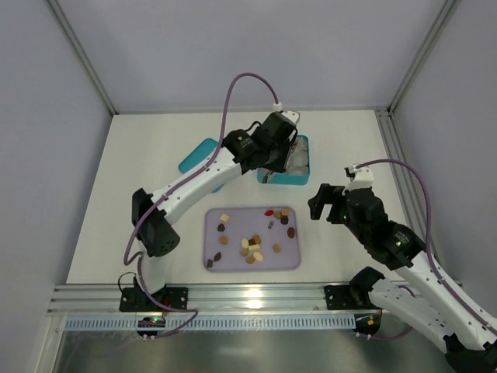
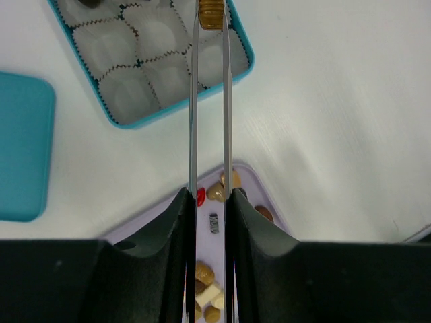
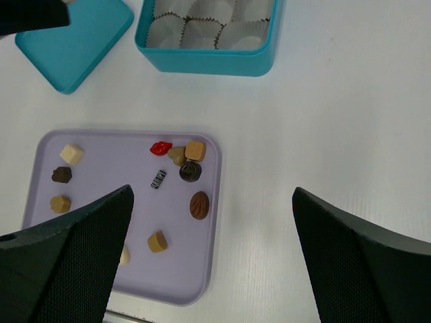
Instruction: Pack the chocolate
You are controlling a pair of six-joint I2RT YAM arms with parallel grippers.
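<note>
Several chocolate pieces (image 1: 250,247) in dark brown, tan, cream and red lie on a lavender tray (image 1: 233,263); they also show in the right wrist view (image 3: 199,204). My left gripper (image 2: 210,195) is shut on long metal tweezers (image 2: 209,101). The tweezer tips pinch a tan ridged chocolate (image 2: 211,13) over the teal box (image 2: 241,42) of white crinkled cups (image 2: 128,94). In the top view the left gripper (image 1: 276,151) hangs over the box (image 1: 299,177). My right gripper (image 3: 212,195) is open and empty above the tray's right edge (image 3: 214,222).
The teal lid (image 1: 196,155) lies left of the box, and shows in the left wrist view (image 2: 20,155) and the right wrist view (image 3: 74,37). A dark piece (image 2: 91,3) sits in a cup at the box's far corner. The right arm (image 1: 373,225) stands right of the tray.
</note>
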